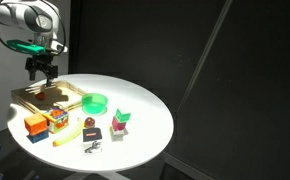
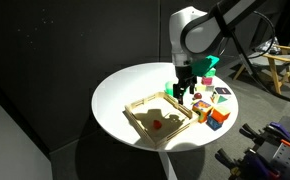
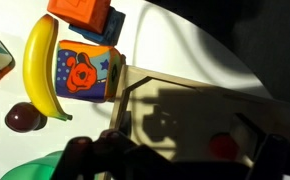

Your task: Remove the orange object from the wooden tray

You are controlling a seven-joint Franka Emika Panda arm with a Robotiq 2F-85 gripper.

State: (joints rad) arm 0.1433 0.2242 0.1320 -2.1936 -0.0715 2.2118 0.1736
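Observation:
The orange object [image 3: 222, 145] is small and round and lies inside the wooden tray [image 3: 185, 88], in the shadow of the arm. It also shows as a red-orange spot [image 2: 157, 125] in the tray [image 2: 135, 110] in an exterior view. My gripper [image 3: 175, 165] hangs open and empty above the tray, its dark fingers at the bottom edge of the wrist view. In one exterior view the gripper [image 1: 42, 70] [image 2: 182, 90] is over the tray's [image 1: 30, 95] side nearest the toys, apart from the object.
Beside the tray lie a banana [image 3: 40, 65], a colourful picture cube [image 3: 85, 72], an orange block [image 3: 80, 15] and a dark plum [image 3: 23, 117]. A green bowl [image 1: 95, 102] and small toys [image 1: 121, 122] stand further along the round white table [image 1: 145, 110].

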